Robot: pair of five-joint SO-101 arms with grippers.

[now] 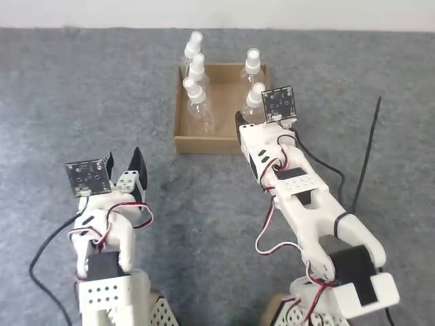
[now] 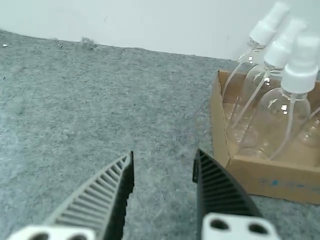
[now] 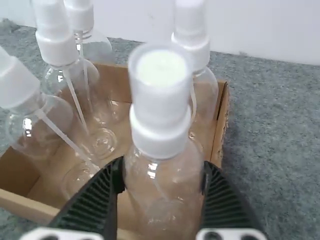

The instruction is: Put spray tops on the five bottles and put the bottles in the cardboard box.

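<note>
The grey tabletop [image 1: 81, 88] is carrying a cardboard box [image 1: 204, 144] by its far edge. The right claw [image 3: 161, 172] is opening around a spray-topped bottle [image 3: 160, 150] standing in the box's near right corner. The left claw [image 2: 162, 167] is hanging with its fingers apart towards the near left corner. Four other bottles [image 1: 200, 112] are standing inside the box.

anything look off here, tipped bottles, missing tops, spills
Nothing stands out. All five bottles stand upright in the cardboard box, each with a white spray top, and nothing is spilled. The right hand is opening around the near-right bottle; the left hand hangs open over the carpet.
</note>
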